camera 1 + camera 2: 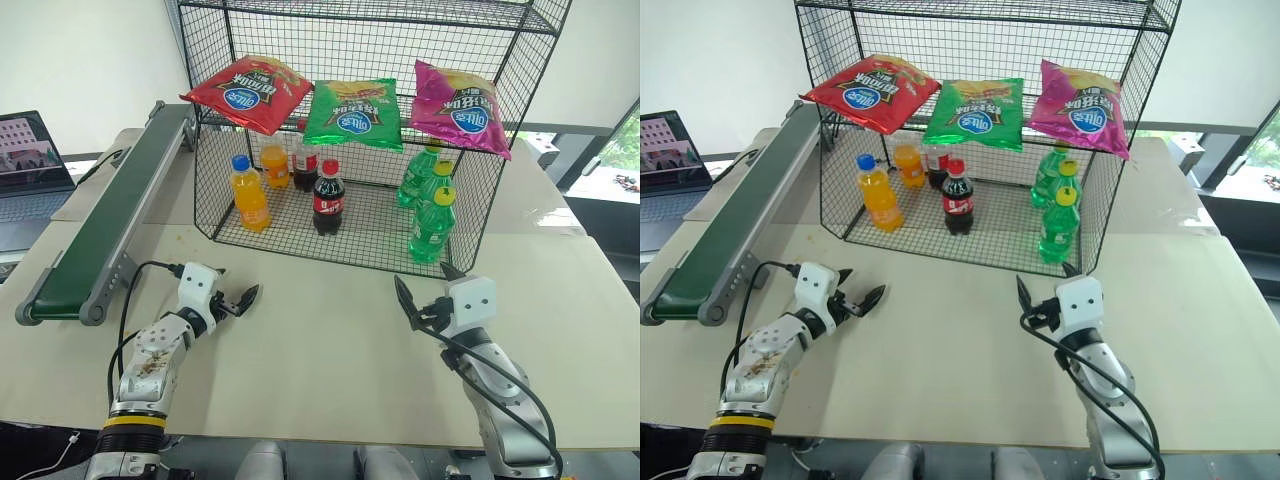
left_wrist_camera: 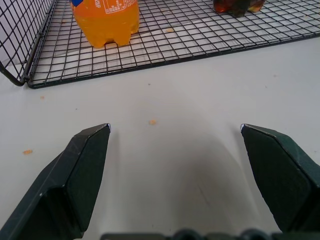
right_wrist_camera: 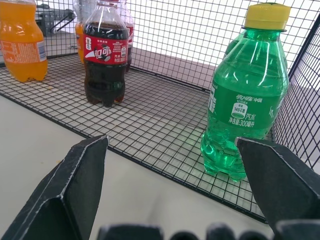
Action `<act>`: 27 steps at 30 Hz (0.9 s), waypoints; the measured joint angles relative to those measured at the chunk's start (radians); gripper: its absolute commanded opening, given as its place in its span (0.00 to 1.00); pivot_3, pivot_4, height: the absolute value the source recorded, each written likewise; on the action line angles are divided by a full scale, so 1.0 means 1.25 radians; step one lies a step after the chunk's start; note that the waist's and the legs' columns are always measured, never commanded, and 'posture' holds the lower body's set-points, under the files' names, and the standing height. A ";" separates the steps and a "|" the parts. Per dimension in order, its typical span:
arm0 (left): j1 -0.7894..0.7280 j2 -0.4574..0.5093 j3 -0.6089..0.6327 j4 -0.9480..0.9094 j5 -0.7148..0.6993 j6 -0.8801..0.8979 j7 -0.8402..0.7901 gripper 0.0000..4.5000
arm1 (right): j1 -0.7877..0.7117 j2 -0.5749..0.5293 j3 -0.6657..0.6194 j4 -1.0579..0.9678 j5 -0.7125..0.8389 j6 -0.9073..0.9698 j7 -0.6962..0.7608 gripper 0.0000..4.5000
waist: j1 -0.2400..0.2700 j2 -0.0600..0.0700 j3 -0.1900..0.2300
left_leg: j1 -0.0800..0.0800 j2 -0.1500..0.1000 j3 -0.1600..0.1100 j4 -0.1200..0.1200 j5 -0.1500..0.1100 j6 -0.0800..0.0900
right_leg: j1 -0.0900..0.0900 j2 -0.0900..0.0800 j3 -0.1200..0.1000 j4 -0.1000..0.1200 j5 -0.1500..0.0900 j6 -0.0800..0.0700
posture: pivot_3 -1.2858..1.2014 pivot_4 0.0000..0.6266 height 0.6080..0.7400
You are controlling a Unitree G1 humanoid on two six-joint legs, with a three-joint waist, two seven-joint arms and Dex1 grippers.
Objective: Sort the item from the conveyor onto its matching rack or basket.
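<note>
The red chip bag (image 1: 247,92) lies on the black rack's (image 1: 455,215) upper shelf at upper left, beside the green bag (image 1: 354,114). Both grippers, left (image 1: 240,300) and right (image 1: 423,291), hover wide apart, holding nothing, low in the frame.

You have a pale beige table (image 1: 330,350) filling the lower frame. On it, the dark-green conveyor (image 1: 100,230) runs along the left side, and the black wire rack (image 1: 340,235) stands at upper centre. A laptop (image 1: 30,165) sits at far left.
</note>
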 measured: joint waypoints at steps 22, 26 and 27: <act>-0.028 0.000 0.022 0.011 -0.024 0.016 -0.001 0.98 | -0.003 0.003 0.003 0.000 -0.001 0.000 -0.001 1.00 | 0.000 0.000 0.000 | 0.000 0.000 0.000 0.000 0.000 0.000 | 0.000 0.000 0.000 0.000 0.000 0.000 | 0.52 0.24 1.00; -0.034 0.001 0.027 0.013 -0.024 0.016 -0.002 0.98 | -0.005 0.003 0.003 0.000 -0.001 0.000 -0.001 1.00 | 0.000 0.000 0.000 | 0.000 0.000 0.000 0.000 0.000 0.000 | 0.000 0.000 0.000 0.000 0.000 0.000 | 0.52 0.24 1.00; -0.034 0.001 0.027 0.013 -0.024 0.016 -0.002 0.98 | -0.006 0.003 0.003 0.000 -0.001 0.000 -0.001 1.00 | 0.000 0.000 0.000 | 0.000 0.000 0.000 0.000 0.000 0.000 | 0.000 0.000 0.000 0.001 0.000 0.000 | 0.52 0.24 1.00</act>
